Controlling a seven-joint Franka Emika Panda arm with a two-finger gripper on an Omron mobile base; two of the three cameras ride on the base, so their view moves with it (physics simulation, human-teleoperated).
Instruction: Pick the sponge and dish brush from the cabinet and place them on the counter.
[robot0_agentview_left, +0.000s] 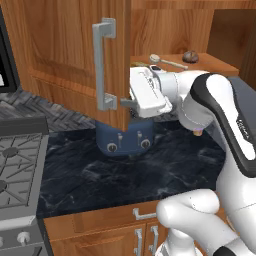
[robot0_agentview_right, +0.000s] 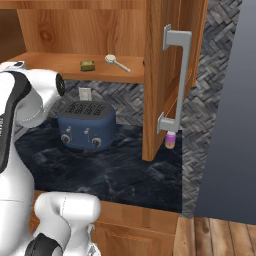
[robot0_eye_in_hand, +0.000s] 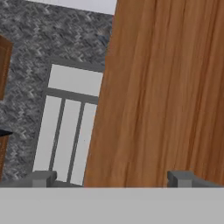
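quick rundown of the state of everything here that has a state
cabinet door: swung open
gripper: open, its fingers either side of the door's edge
sponge: lying on the cabinet shelf
dish brush: lying flat on the shelf, right of the sponge
toaster: upright on the counter, slots empty
small jar: upright on the counter

A dark blue toaster (robot0_agentview_right: 87, 126) with two front knobs and levers stands upright against the grey herringbone backsplash (robot0_agentview_right: 131, 102), below the open shelf. A small purple-and-cream jar (robot0_agentview_right: 170, 140) stands further right. At the left sits the grey stove top (robot0_agentview_left: 15, 165). A dark brown round lump (robot0_agentview_left: 190, 56) rests on the shelf.
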